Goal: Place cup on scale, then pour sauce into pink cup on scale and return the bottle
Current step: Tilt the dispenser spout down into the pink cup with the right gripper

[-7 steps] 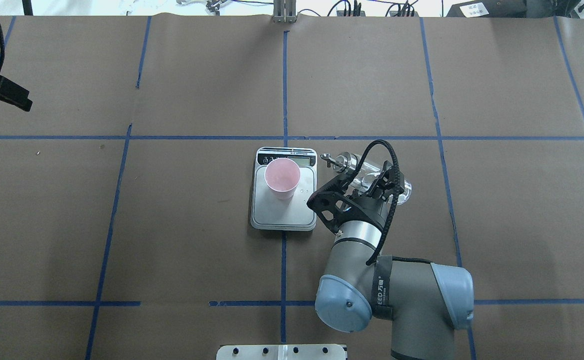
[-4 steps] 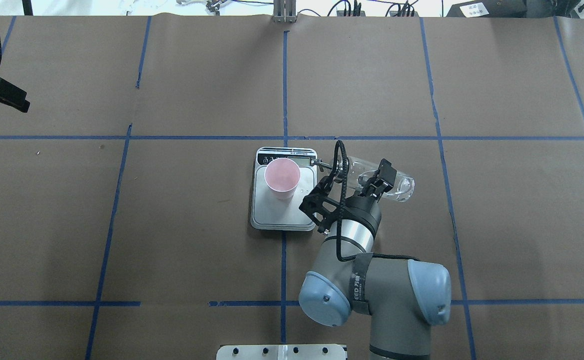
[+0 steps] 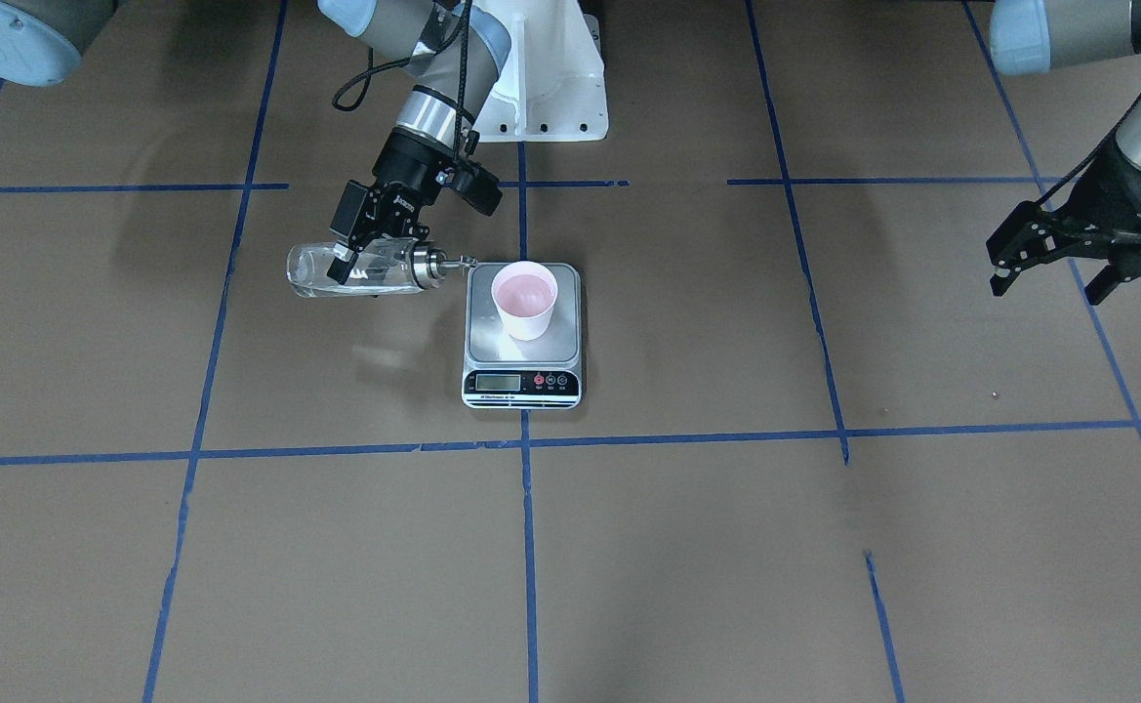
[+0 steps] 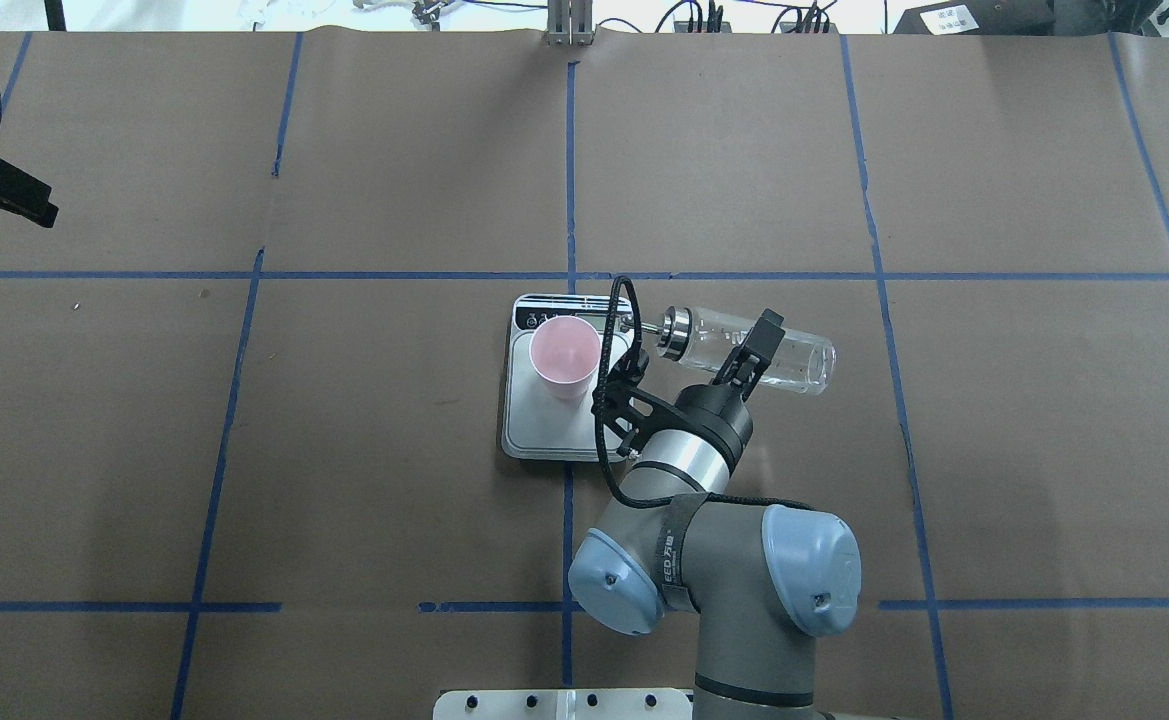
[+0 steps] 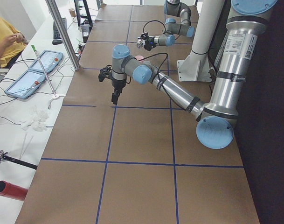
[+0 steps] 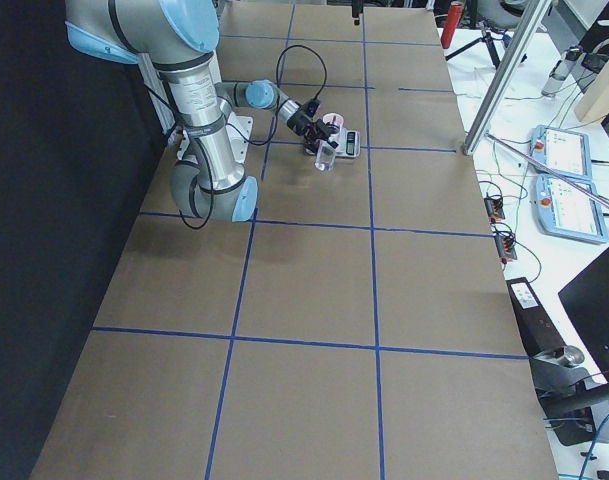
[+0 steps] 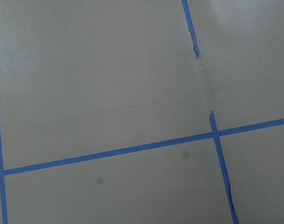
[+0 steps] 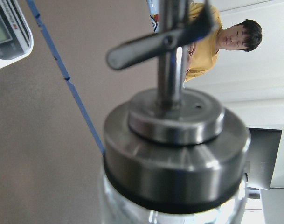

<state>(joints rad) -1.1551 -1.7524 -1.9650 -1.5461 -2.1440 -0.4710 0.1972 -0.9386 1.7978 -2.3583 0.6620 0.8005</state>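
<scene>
The pale pink cup [image 4: 564, 353] stands upright on the scale [image 4: 565, 432], toward its display end; it also shows in the front view [image 3: 524, 297] on the scale [image 3: 488, 335]. My right gripper [image 4: 750, 351] is shut on the clear glass bottle [image 4: 789, 362] and holds it nearly level above the table. The silver cap [image 4: 676, 333] and spout point at the cup, and the spout tip reaches the scale's edge, short of the cup's rim. The sauce is barely visible in the glass. The cap [image 8: 174, 154] fills the right wrist view. My left gripper [image 3: 1050, 262] hangs open and empty far to the side.
Brown paper with a blue tape grid [image 4: 570, 180] covers the table. The robot's white base plate [image 3: 546, 88] lies behind the scale. A person in yellow [image 5: 4, 39] sits beyond the table's far edge with tablets [image 5: 37, 70] and cables.
My right wrist has rotated and the arm shifted left. The bottle has tipped closer to level, with its spout carried toward the scale's edge. The left gripper has hardly moved.
</scene>
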